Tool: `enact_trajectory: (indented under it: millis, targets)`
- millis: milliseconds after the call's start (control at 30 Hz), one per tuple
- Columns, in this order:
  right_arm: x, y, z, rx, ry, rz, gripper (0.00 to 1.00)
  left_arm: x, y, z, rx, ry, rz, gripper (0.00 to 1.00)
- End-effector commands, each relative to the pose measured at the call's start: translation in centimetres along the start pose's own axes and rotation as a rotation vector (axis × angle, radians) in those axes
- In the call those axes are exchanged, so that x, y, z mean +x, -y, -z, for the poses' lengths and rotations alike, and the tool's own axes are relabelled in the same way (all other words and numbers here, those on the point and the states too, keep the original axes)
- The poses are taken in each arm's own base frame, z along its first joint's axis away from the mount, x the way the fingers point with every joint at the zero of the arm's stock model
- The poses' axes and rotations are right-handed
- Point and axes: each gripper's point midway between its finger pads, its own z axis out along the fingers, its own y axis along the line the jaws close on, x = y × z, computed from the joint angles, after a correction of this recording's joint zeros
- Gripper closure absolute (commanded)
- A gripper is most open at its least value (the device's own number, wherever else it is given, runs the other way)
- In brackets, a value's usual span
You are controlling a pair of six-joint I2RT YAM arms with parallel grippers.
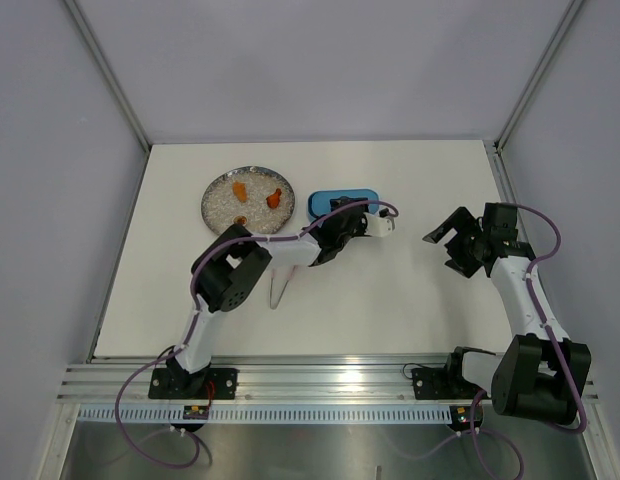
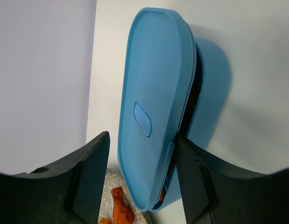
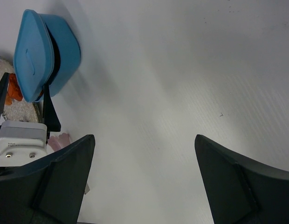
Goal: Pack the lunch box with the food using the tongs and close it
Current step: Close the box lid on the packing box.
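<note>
Evidently closing is underway: the left hand [image 2: 142, 140] stands open astride the lid [image 2: 154, 79], which lies slightly askew on the lunch box [image 2: 213, 88] beside the plate [image 1: 218, 212], so pressing it flush seems next.

- i see a white table [image 1: 410, 300]
- speckled grey plate [image 1: 218, 212] on it, toward the back left
- blue lunch box [image 1: 322, 203] just right of the plate
- pale tongs [image 1: 283, 285] lie nearer me, apart from both
</note>
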Motion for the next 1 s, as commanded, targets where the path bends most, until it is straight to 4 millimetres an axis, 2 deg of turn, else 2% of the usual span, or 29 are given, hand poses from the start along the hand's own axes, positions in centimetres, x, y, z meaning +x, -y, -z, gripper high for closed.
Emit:
enact_trajectory:
  millis: [0,200,233,267,300,333,367,433,500,533,600,633,700,733,767,800,833,867,933,967]
  targets:
    - [0.0,-0.5,0.2,-0.035,-0.003,0.012,0.05,-2.9,-4.9,2.1,-0.100,0.045,0.060,0.40]
    - [0.1,-0.5,-0.2,-0.034,-0.028,0.026,0.05,-3.5,-6.7,4.3,-0.136,0.025,0.110,0.35]
    - [-0.1,-0.7,-0.2,-0.041,-0.027,0.033,0.05,-3.9,-7.7,5.1,-0.156,0.037,0.131,0.32]
    - [-0.1,-0.8,-0.4,-0.042,-0.039,0.041,0.05,-4.1,-8.2,5.5,-0.170,0.040,0.165,0.23]
    - [-0.2,-0.9,-0.5,-0.042,-0.044,0.045,0.06,-4.2,-8.4,5.9,-0.173,0.044,0.179,0.21]
    - [-0.7,-1.4,-0.4,-0.053,-0.040,0.052,0.05,-4.6,-9.5,6.8,-0.188,0.058,0.201,0.06]
    - [-0.5,-1.4,-0.8,-0.050,-0.063,0.059,0.05,-4.7,-9.5,7.2,-0.175,0.062,0.223,0.01]
    - [-1.3,-1.9,-1.2,-0.052,-0.070,0.068,0.06,-5.3,-10.4,8.3,-0.165,0.081,0.251,0.01]
    - [-1.4,-2.5,-1.5,-0.042,-0.076,0.097,0.06,-5.4,-10.4,8.9,-0.142,0.079,0.279,0.01]
    - [-2.0,-3.2,-1.5,-0.050,-0.065,0.111,0.06,-5.5,-10.6,9.2,-0.138,0.080,0.290,0.01]
    - [-1.6,-4.1,-2.4,-0.047,-0.086,0.140,0.06,-5.4,-11.0,10.0,-0.128,0.066,0.341,0.01]
    - [-2.1,-5.0,-2.6,-0.057,-0.075,0.154,0.07,-5.6,-11.7,10.3,-0.133,0.070,0.377,0.01]
    - [-1.4,-6.2,-4.1,-0.055,-0.104,0.190,0.08,-3.9,-12.2,10.4,-0.123,0.016,0.530,0.01]
    - [-1.7,-7.0,-5.1,-0.051,-0.112,0.202,0.11,-4.3,-13.6,10.6,-0.138,0.023,0.684,0.01]
    - [-1.6,-7.2,-5.7,-0.030,-0.113,0.228,0.14,-1.8,-13.3,10.5,-0.089,-0.059,0.751,0.01]
    - [-0.7,-8.2,-6.3,-0.030,-0.129,0.269,0.15,-0.6,-13.1,9.9,-0.066,-0.103,0.819,0.01]
    - [-1.3,-9.5,-6.6,-0.038,-0.114,0.282,0.16,0.3,-13.3,9.8,-0.042,-0.134,0.895,0.03]
    - [-0.9,-9.3,-7.9,-0.020,-0.137,0.284,0.22,1.9,-14.1,9.9,-0.015,-0.172,1.033,0.06]
    - [-1.0,-10.3,-9.3,-0.027,-0.145,0.290,0.25,3.5,-14.1,9.6,-0.013,-0.208,1.165,0.12]
    - [-1.1,-10.9,-9.8,-0.041,-0.145,0.286,0.30,5.3,-14.0,9.5,-0.030,-0.240,1.209,0.14]
